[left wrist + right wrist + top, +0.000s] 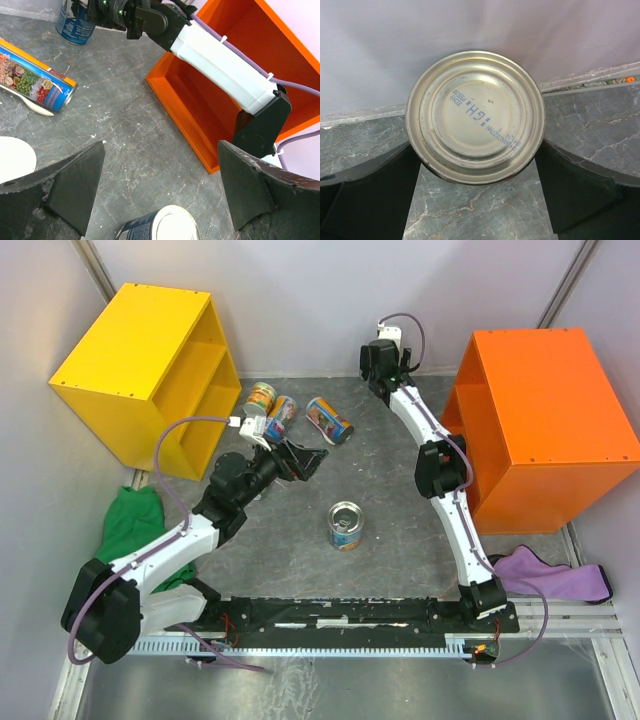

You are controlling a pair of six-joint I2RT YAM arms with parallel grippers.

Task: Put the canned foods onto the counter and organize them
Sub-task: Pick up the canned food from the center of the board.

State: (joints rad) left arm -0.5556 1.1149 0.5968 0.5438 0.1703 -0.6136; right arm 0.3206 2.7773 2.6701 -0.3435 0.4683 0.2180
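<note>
Grey table (290, 565) | cans (260, 397) (282, 418) (328, 420) (346, 525) (475, 117) x5 | orange counter (545, 410) x1 | yellow cab (130, 350) x1

Both the left arm (170, 550) and the right arm (455, 515) have white moulded link shells between bulky black joint housings. A lilac cable (299, 89) runs along each, fastened by pale zip ties (223, 38). The bases share a black mounting rail (340, 615). The left gripper (161, 150) has wide matt-black wedge jaws, edges scuffed grey. Green indicator lights (106, 4) show on the right wrist housing.
</note>
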